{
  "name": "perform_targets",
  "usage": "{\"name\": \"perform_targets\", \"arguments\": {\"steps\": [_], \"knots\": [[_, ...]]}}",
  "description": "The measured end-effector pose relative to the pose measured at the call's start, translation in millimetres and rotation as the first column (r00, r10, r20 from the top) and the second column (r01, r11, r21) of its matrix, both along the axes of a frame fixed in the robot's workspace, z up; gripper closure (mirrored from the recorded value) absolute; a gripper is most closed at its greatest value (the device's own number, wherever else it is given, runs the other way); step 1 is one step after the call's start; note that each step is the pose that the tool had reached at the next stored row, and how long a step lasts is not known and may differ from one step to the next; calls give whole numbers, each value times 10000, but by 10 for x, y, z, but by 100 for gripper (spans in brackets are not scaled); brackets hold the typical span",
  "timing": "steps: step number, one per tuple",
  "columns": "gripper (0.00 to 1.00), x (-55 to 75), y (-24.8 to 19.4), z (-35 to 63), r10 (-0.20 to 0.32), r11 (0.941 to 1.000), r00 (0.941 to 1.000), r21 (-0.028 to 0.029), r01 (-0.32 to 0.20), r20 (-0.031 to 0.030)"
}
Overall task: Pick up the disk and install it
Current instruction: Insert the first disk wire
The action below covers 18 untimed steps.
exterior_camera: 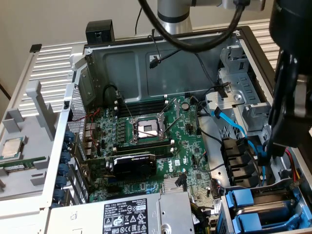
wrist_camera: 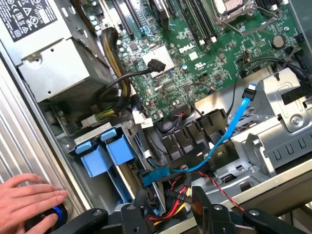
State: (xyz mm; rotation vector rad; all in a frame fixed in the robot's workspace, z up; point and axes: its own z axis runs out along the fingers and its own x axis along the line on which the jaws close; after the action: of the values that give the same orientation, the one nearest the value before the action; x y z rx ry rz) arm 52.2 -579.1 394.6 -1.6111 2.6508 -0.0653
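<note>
a: how far along does the job look?

b: well along, i judge. the flat silver-grey metal disk in its blue plastic carrier frame sits in the drive bay at the near corner of the open grey metal computer case, on the exterior view's right. a 2nd blue carrier front lies just beside it. i take the farther of the 2 for the disk, though i cannot be sure.

a: and the claw?

b: the black 2-finger gripper hangs over that bay, fingers spread, nothing between them. it is released and grasps nothing.

a: so what is left?

b: the pick-up looks done and the disk looks lodged. whether it is pushed fully home or cabled, i cannot tell.

a: what does each view add?

b: the exterior view gives the whole case: the green motherboard, its open metal processor socket and the black graphics card. outside the case, on that view's left, a small square silver processor chip lies on a grey plastic tray. the wrist view gives a person's hand at a black round knob with a blue ring, plus a light blue flat cable curving over the bay.
</note>
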Motion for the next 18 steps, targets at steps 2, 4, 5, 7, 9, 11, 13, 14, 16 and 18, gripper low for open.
{"name": "perform_targets", "arguments": {"steps": [2,4,5,7,9,11,13,14,16,18], "knots": [[51,1,-57,61,0,10000,10000,17,0,0],[51,2,-102,91,0,10000,10000,89,0,-1],[51,2,-121,98,0,9999,10000,154,0,0],[51,2,-156,100,0,9993,10000,362,0,0],[51,1,-167,101,-1,9991,10000,421,1,-1],[51,2,-167,101,-1,9991,10000,422,1,0],[51,2,-167,100,0,9991,10000,424,0,-1],[51,2,-167,100,0,9991,10000,423,0,-1],[51,2,-167,100,0,9991,10000,424,0,0],[51,2,-167,100,0,9991,10000,423,0,-1]]}}
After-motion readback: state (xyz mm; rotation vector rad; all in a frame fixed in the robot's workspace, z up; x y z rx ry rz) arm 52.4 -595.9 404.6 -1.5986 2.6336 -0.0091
